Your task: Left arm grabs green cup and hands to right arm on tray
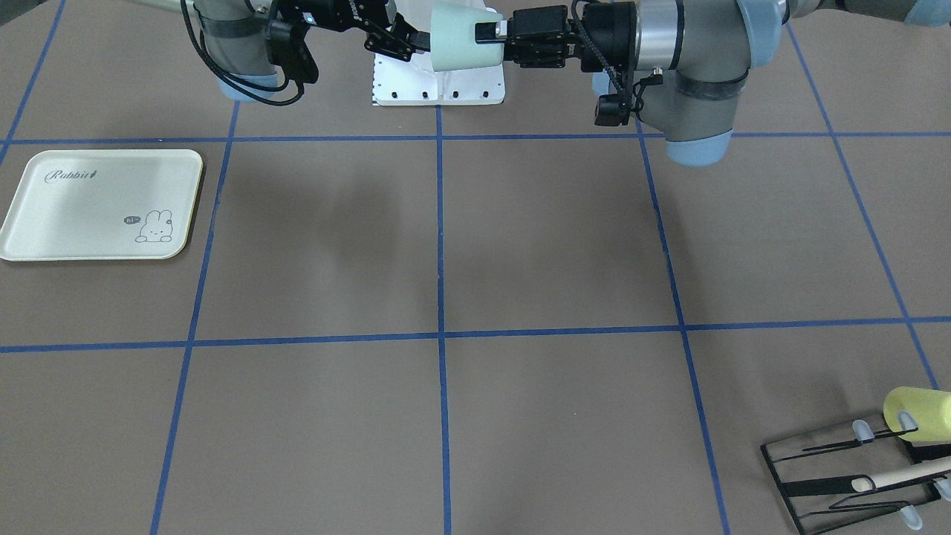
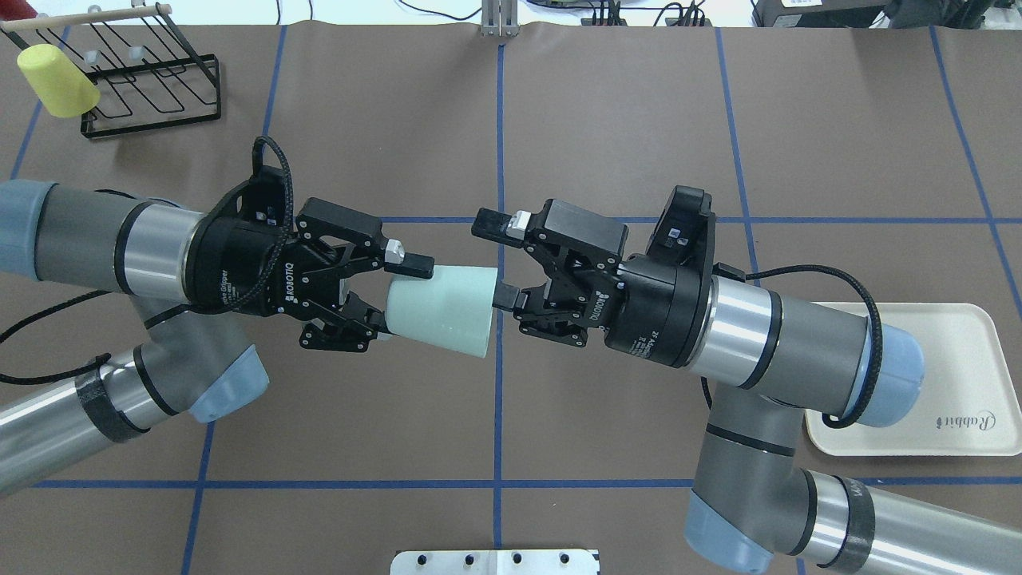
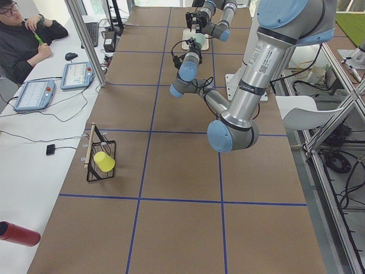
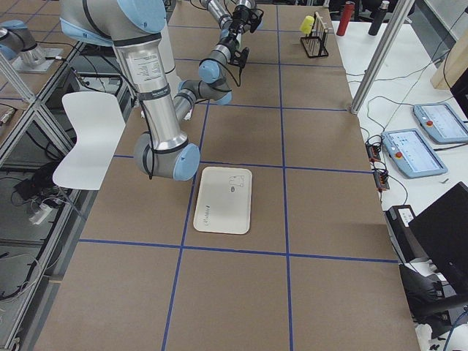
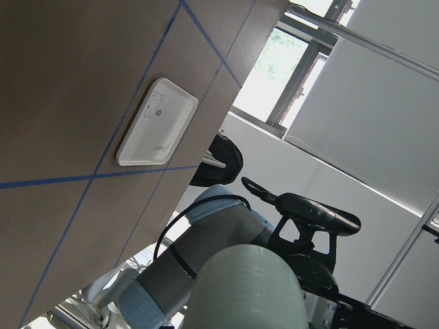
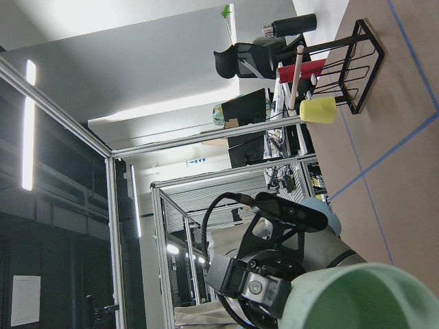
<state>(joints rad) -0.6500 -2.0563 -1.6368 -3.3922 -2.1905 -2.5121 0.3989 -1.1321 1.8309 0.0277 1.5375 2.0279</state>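
Observation:
My left gripper [image 2: 395,297] is shut on the narrow bottom end of the pale mint-green cup [image 2: 439,311] and holds it on its side high above the table's middle. The cup's wide mouth faces my right gripper [image 2: 497,262], which is open. One right finger sits at the cup's rim; the other stands well clear of it. In the front view the cup [image 1: 461,37] hangs between the left gripper [image 1: 490,41] and the right gripper [image 1: 409,41]. The cream Rabbit tray [image 2: 958,383] lies empty under the right arm and shows whole in the front view [image 1: 100,204].
A yellow-green cup [image 2: 56,80] hangs on a black wire rack [image 2: 152,72] at the far left corner. A white base plate [image 2: 495,561] lies at the robot's edge of the table. An operator sits beside the table in the left view [image 3: 23,34].

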